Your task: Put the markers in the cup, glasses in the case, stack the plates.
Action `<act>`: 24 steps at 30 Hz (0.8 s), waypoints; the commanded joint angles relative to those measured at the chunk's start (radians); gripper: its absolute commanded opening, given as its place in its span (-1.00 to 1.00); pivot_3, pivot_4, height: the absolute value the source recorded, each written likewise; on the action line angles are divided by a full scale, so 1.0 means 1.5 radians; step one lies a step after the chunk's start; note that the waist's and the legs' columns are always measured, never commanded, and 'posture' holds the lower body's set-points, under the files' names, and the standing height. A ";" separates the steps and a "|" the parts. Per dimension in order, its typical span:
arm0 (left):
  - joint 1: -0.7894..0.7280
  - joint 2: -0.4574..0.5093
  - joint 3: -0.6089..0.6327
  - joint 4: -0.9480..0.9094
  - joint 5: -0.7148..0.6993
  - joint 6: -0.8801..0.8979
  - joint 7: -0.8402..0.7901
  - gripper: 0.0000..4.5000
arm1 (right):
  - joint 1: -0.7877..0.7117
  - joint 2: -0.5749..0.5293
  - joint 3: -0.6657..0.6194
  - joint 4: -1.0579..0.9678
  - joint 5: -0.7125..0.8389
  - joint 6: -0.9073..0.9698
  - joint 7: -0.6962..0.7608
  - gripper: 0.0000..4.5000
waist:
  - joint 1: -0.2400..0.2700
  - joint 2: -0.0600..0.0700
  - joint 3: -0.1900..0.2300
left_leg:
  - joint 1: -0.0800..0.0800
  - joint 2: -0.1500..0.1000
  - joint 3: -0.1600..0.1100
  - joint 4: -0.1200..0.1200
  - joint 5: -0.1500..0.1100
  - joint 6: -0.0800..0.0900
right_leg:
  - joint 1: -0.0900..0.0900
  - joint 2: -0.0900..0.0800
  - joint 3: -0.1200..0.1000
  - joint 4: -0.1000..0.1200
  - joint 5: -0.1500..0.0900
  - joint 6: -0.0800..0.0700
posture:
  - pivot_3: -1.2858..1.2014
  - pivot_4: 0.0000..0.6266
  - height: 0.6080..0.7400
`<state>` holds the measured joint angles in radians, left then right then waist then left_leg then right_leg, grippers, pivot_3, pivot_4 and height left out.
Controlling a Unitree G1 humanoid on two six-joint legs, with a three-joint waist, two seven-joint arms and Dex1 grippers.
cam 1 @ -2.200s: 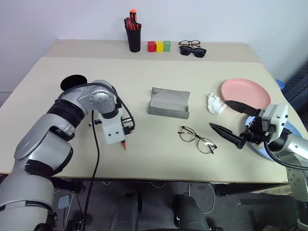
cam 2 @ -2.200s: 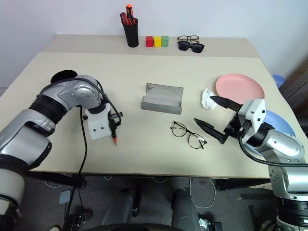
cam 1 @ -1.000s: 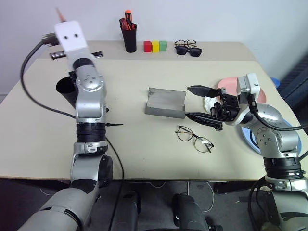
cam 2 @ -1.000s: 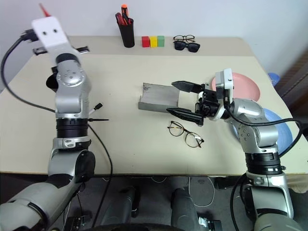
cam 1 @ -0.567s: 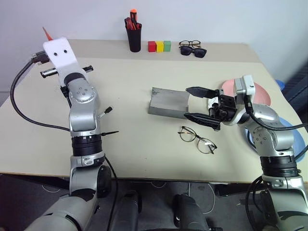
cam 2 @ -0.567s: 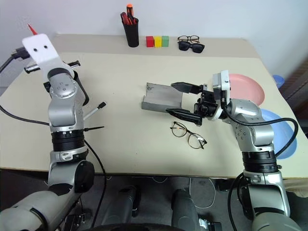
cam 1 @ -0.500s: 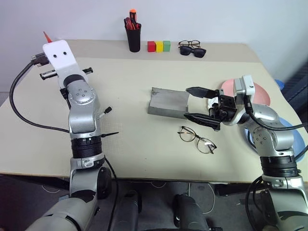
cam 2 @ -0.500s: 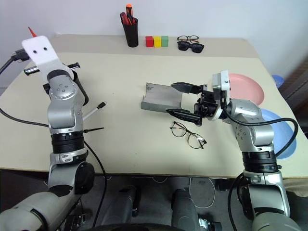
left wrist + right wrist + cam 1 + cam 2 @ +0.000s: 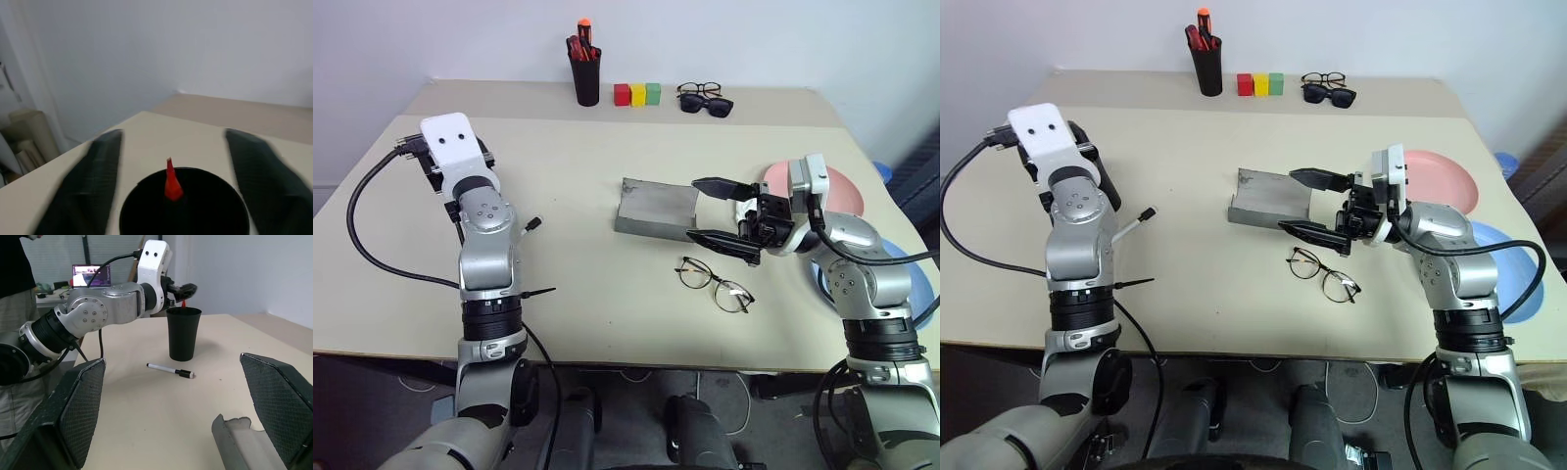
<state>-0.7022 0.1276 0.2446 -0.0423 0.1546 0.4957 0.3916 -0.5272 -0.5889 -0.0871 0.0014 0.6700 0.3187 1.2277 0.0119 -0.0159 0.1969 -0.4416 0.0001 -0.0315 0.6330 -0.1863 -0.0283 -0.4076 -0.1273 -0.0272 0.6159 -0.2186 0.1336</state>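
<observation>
My left gripper [image 9: 173, 134] hangs open just above the black cup [image 9: 183, 208], one finger on each side of its rim. The red marker [image 9: 171, 181] stands inside the cup with its tip poking up. The white marker [image 9: 171, 370] lies on the table beside the cup [image 9: 183, 333]. My right gripper [image 9: 693, 208] is open, held level over the right end of the open grey case [image 9: 654, 209]. The wire-framed glasses [image 9: 715, 284] lie in front of the case. The pink plate [image 9: 842, 186] and the blue plate [image 9: 915, 279] rest at the right edge, behind my right arm.
At the back edge stand a pen holder [image 9: 586, 78] with red and orange pens, three coloured blocks [image 9: 637, 94], and sunglasses next to dark-framed spectacles [image 9: 705, 98]. A person [image 9: 14, 264] stands beyond the table's left side.
My left arm has risen from its low pose near the table to above the cup. Its gripper has opened, and the red marker it held now stands in the cup. The right arm has moved across to the grey case.
</observation>
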 commanded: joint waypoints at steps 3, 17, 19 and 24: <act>0.003 0.044 -0.076 -0.117 -0.084 0.095 -0.201 0.74 | -0.002 -0.004 -0.018 -0.017 0.001 -0.010 -0.002 1.00 | 0.000 0.000 0.000 | 0.000 0.000 0.000 0.000 0.000 0.000 | 0.000 0.000 0.000 0.000 0.000 0.000 | 0.03 -0.52 1.00; 0.000 0.391 -0.259 -0.081 -0.185 0.476 -0.564 0.74 | 0.013 -0.004 -0.020 -0.017 -0.002 -0.015 -0.007 1.00 | -0.018 0.001 0.000 | 0.000 0.000 -0.001 -0.002 0.000 0.000 | -0.001 0.000 0.000 0.000 0.000 -0.001 | 0.03 -0.52 1.00; -0.010 0.401 -0.273 -0.050 -0.188 0.475 -0.585 0.74 | 0.015 -0.004 -0.020 -0.017 -0.004 -0.016 -0.007 1.00 | -0.016 0.001 0.000 | 0.000 0.000 -0.001 -0.002 0.000 0.000 | -0.001 0.000 0.000 0.000 -0.001 -0.001 | 0.03 -0.52 1.00; -0.033 0.393 -0.294 0.025 -0.186 0.471 -0.615 0.74 | 0.019 -0.005 -0.024 -0.023 -0.005 -0.015 -0.012 1.00 | -0.015 0.000 0.000 | 0.000 0.000 -0.001 -0.001 0.000 0.000 | -0.001 0.000 0.000 -0.001 -0.001 -0.002 | 0.03 -0.52 1.00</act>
<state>-0.7137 0.7189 -0.1966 -0.0189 -0.1213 1.2111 -0.5193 -0.4978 -0.5907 -0.0913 0.0010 0.6525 0.3142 1.2126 -0.0100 -0.0153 0.1970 -0.4421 0.0004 -0.0324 0.6307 -0.1864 -0.0283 -0.4094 -0.1272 -0.0271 0.6150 -0.2204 0.1302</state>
